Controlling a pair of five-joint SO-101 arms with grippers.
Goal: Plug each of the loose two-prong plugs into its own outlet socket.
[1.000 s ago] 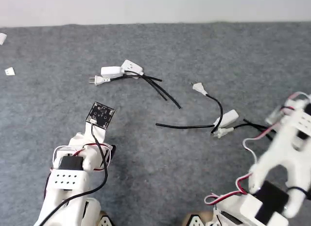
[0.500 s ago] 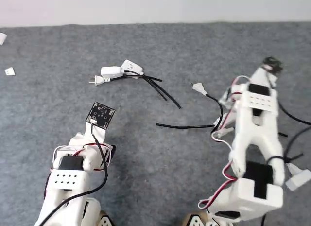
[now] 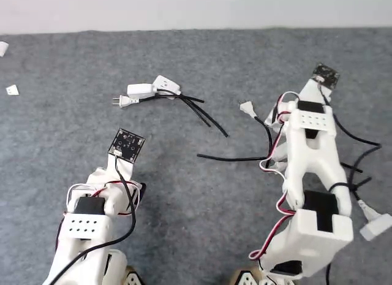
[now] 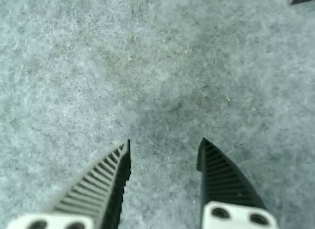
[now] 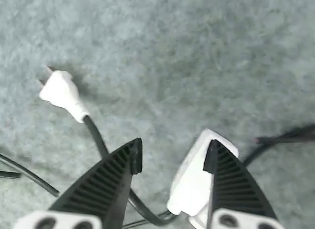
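right wrist view: right gripper (image 5: 172, 160) sitting spread wide over the socket (image 5: 194, 182), gripping nothing

both dark ribbed fingers (image 5: 125, 172) are standing well apart. the white socket is lying on the grey mat (image 5: 221, 51) in the gap between them, crowding up against one finger and partly hiding under it. can't tell whether it's actually touching that finger. the two-prong plug (image 5: 59, 91) is lying loose beyond the tips, out past the other finger's side, with its prongs pointing away from the gripper. its black cord (image 5: 96, 135) is running back toward the gripper and passing under that finger. plug and socket are sitting near each other but apart, not mated.

high view: the right arm (image 3: 312, 150) is sitting extended over that socket and covering most of it. the plug is showing just beside the arm, with its cord curving back under it. a second plug (image 3: 124, 101) and second socket (image 3: 164, 84) are lying together well ahead of the left arm (image 3: 92, 217), far from the right gripper, with black cords (image 3: 199, 110) trailing off them. that plug's prongs are showing bare, so it's sitting unplugged too.

left wrist view: left gripper (image 4: 165, 160) is hanging with its fingers parted too, holding nothing, with bare mat lying under and ahead of the tips.
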